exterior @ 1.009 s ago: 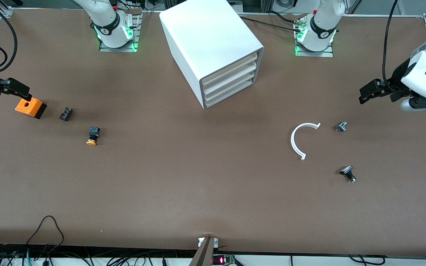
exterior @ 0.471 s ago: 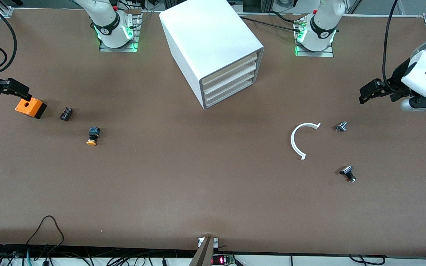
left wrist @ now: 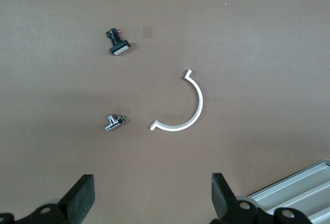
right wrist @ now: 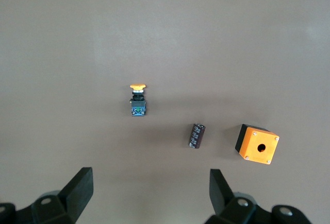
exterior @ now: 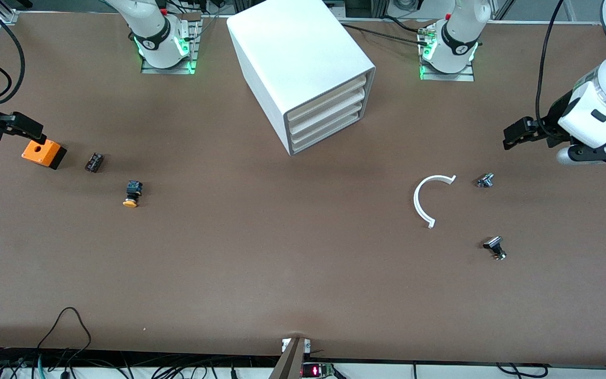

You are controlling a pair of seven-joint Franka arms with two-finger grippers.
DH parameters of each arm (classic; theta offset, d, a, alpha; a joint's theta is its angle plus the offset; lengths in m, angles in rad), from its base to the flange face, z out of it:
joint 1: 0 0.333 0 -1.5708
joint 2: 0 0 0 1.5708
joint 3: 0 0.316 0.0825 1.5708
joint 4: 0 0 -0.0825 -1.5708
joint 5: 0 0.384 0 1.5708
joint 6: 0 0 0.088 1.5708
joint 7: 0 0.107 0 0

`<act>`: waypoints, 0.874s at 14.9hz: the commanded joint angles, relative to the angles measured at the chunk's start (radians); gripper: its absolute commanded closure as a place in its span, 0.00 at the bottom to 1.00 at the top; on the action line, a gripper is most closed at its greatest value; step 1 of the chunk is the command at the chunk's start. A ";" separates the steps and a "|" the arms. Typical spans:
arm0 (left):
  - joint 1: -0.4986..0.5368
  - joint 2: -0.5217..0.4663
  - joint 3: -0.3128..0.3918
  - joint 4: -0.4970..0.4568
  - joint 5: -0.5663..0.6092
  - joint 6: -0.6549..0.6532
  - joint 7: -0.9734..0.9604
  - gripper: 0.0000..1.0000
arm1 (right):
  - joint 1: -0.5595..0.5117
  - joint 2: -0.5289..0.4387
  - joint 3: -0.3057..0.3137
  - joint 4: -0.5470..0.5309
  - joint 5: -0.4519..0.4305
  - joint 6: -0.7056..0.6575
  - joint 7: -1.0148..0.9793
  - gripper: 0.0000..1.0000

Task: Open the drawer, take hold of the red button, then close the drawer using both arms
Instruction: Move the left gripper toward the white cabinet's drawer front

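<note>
since a second ago only the left gripper [exterior: 513, 136] shifts, fingers spread, upper right. right gripper [exterior: 27, 126] waits spread, upper left. drawer [exterior: 329, 134] shut; red button unseen, so grabbing the orange button [exterior: 132, 193] is the risk.

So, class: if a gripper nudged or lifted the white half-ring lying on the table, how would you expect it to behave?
The white half-ring is thin and lies flat, so a nudge would probably slide or spin it, not roll it. It looks light, likely plastic. Its open arc with small end tabs might flex a little if squeezed across, and its low profile could make it awkward to grasp off the table.
</note>
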 commanded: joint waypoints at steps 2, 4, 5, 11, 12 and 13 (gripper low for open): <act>-0.001 0.017 -0.010 0.055 0.004 -0.033 0.003 0.00 | 0.005 0.001 -0.001 0.003 0.047 0.004 -0.020 0.00; -0.002 0.023 -0.025 0.058 0.007 -0.033 0.010 0.00 | 0.005 -0.001 0.005 0.001 0.050 0.013 -0.022 0.00; -0.004 0.024 -0.027 0.058 0.007 -0.033 0.008 0.00 | 0.006 -0.004 0.006 0.000 0.050 0.012 -0.022 0.00; -0.016 0.163 -0.041 0.057 0.001 -0.100 0.013 0.00 | 0.020 -0.004 0.006 0.000 0.050 0.007 -0.037 0.00; -0.015 0.185 -0.039 0.060 -0.031 -0.126 0.017 0.00 | 0.022 -0.006 0.009 0.000 0.050 0.007 -0.037 0.00; -0.005 0.181 -0.039 0.051 -0.073 -0.129 0.023 0.00 | 0.020 -0.006 0.017 0.000 0.050 0.006 -0.036 0.00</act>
